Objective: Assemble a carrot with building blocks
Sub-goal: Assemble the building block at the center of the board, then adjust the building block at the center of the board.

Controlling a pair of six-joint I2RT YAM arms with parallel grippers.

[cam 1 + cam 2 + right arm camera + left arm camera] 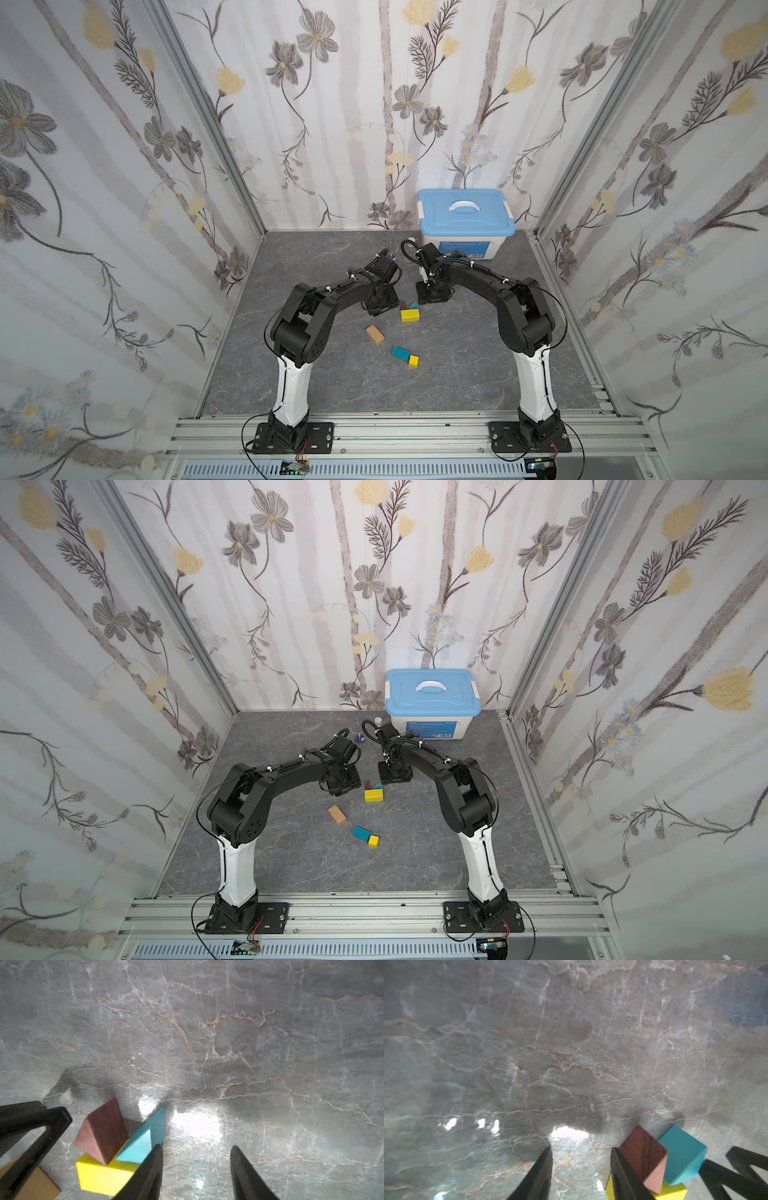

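Left gripper (pixel 581 1149) is down low at the table (pixel 332 374), jaws parted with nothing but bare table between them. One finger sits right beside the maroon wedge (pixel 643 1159); I can't tell if it touches. Right gripper (pixel 197 1146) is the same, parted and empty, with a finger just beside the teal wedge (pixel 143 1142). Between the two, the carrot (pixel 409 311) is only its top end: both wedges side by side against the far edge of the yellow brick (pixel 104 1176). Nearer the arm bases, the tan brick (pixel 375 334) lies apart at an angle. Further forward, the teal brick (pixel 401 353) touches the yellow cube (pixel 413 360). The blue-lidded box (pixel 465 224) stands against the back wall.
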